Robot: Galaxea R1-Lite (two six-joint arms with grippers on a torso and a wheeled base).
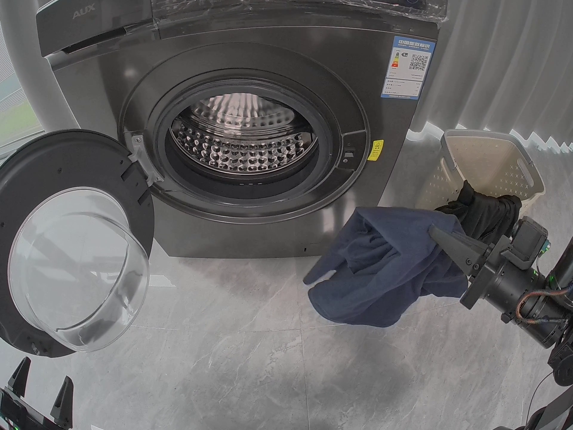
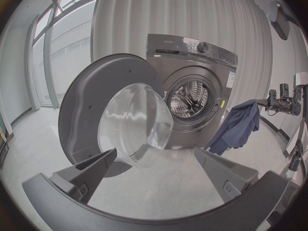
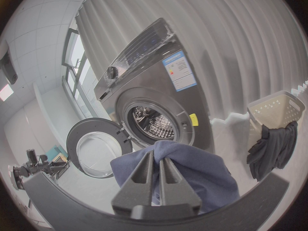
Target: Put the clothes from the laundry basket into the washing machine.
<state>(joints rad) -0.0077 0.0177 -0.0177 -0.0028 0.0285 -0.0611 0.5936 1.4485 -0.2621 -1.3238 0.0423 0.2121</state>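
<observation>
A grey front-loading washing machine (image 1: 250, 120) stands with its round door (image 1: 71, 240) swung open to the left and its steel drum (image 1: 242, 135) bare. My right gripper (image 1: 439, 234) is shut on a blue garment (image 1: 382, 264), which hangs above the floor to the right of the machine's front. In the right wrist view the fingers (image 3: 157, 170) pinch the blue garment (image 3: 199, 170). A beige laundry basket (image 1: 489, 165) stands right of the machine, with a black garment (image 1: 486, 213) draped over its front rim. My left gripper (image 2: 154, 164) is open, low at the left, facing the door (image 2: 109, 109).
Pale marble-pattern floor tiles (image 1: 239, 341) lie in front of the machine. A pleated white curtain (image 1: 513, 49) hangs behind and to the right. A window (image 2: 64, 45) lies to the left of the machine.
</observation>
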